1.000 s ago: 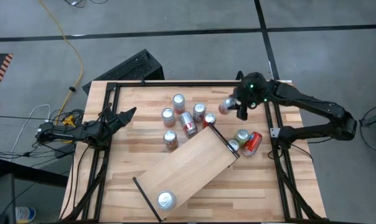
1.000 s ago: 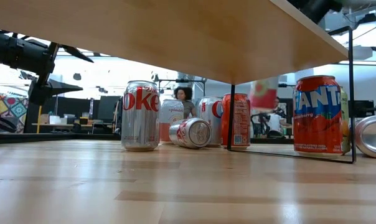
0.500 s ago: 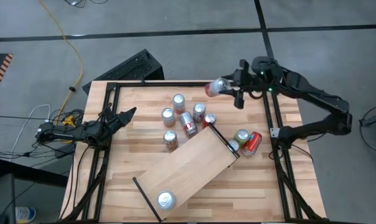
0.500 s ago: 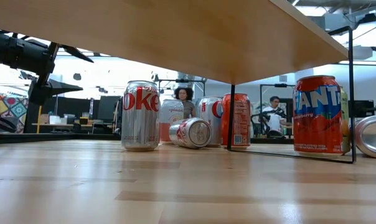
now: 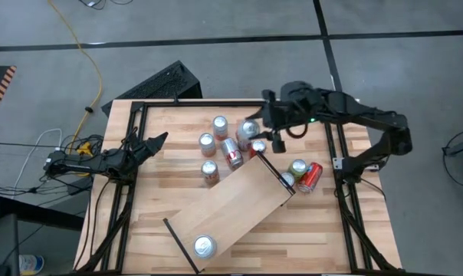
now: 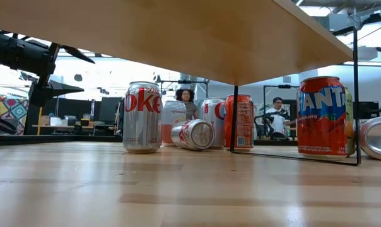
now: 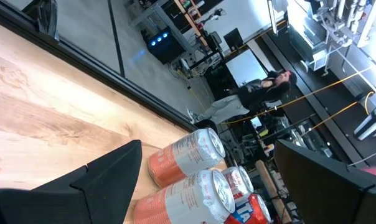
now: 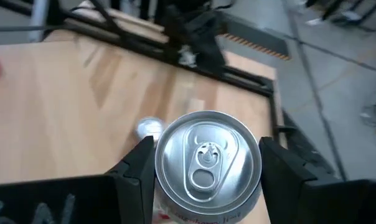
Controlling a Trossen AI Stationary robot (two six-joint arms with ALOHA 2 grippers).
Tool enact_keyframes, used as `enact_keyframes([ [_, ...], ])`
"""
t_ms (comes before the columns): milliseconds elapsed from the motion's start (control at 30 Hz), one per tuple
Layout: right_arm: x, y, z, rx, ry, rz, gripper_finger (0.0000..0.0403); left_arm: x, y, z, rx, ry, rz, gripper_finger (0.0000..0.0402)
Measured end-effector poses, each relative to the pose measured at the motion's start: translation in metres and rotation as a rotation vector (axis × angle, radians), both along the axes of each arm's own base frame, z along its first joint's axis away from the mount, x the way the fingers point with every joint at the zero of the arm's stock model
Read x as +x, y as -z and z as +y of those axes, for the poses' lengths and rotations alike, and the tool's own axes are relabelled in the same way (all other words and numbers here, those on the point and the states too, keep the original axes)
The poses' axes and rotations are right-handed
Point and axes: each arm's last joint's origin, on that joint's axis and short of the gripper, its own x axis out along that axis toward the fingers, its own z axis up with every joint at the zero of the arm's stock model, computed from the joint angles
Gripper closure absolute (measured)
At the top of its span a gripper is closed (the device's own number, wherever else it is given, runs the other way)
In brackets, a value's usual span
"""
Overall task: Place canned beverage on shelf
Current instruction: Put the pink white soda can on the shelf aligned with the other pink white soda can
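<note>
My right gripper [image 5: 270, 128] hangs over the far middle of the table, shut on a silver beverage can [image 5: 249, 129], above a cluster of cans. The can's pull-tab top [image 8: 206, 158] faces back toward the wrist. The shelf [image 5: 235, 203], a pale board on thin black end strips, stands aslant on the tabletop, and one can [image 5: 205, 246] stands on its near end. In the low view I see the shelf's underside [image 6: 178, 38]. My left gripper [image 5: 156, 141] rests open at the table's left edge, pointing level at the cans [image 7: 188, 155]. My right gripper pinches the can's round side wall [image 8: 160, 177] between its two fingers [image 8: 137, 168], one on each side. The fingers come from the table's right, slanting down, and lie along the can. The can is lifted clear, its top up and back toward the wrist.
Several cans stand or lie on the striped tabletop beyond the shelf's far end [image 5: 220, 123] [image 5: 231, 153] [image 5: 209, 171]. An orange-red can [image 5: 310, 176] and two more [image 5: 298, 166] sit right of the shelf. A black frame [image 5: 201, 102] edges the table. People sit in the room behind [image 6: 185, 96].
My right gripper has risen with the can and swung from the table's far right toward its left, now over the can cluster, the can's top still toward the wrist. The can has left the low view. The grip stayed the same.
</note>
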Motion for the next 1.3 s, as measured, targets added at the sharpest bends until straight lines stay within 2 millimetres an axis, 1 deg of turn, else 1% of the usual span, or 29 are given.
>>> enact_keyframes([
  [167, 0.022, 0.005, 0.006, 0.062, -0.113, 0.029, 0.0204, 0.000, 0.001, 0.000, 0.001, 0.008, 0.008, 0.0051],
  [267, 0.033, 0.006, 0.006, 0.096, -0.148, 0.041, 0.0204, 0.001, 0.001, 0.000, 0.003, 0.025, 0.015, 0.0051],
  [367, 0.045, 0.010, 0.012, 0.116, -0.181, 0.063, 0.0204, 0.001, 0.001, -0.001, 0.010, 0.046, 0.024, 0.0051],
  [667, 0.069, 0.018, 0.051, 0.140, -0.289, 0.084, 0.0204, 0.002, 0.001, -0.001, 0.017, 0.075, 0.029, 0.0051],
  [767, 0.073, 0.018, 0.064, 0.155, -0.311, 0.063, 0.0204, 0.002, 0.001, -0.002, 0.018, 0.086, 0.028, 0.0051],
  [867, 0.082, 0.017, 0.076, 0.171, -0.333, 0.009, 0.0204, 0.002, 0.001, -0.002, 0.019, 0.096, 0.027, 0.0051],
  [1000, 0.096, 0.026, 0.092, 0.185, -0.375, -0.009, 0.0204, 0.002, 0.001, -0.002, 0.024, 0.107, 0.032, 0.0051],
  [1067, 0.098, 0.029, 0.096, 0.207, -0.424, -0.007, 0.0204, 0.002, 0.001, -0.002, 0.024, 0.113, 0.030, 0.0051],
  [1133, 0.105, 0.033, 0.100, 0.233, -0.487, -0.019, 0.0204, 0.002, 0.001, -0.002, 0.022, 0.113, 0.029, 0.0051],
  [1300, 0.112, 0.038, 0.103, 0.270, -0.585, -0.031, 0.0204, 0.002, 0.001, -0.002, 0.018, 0.111, 0.025, 0.0051],
])
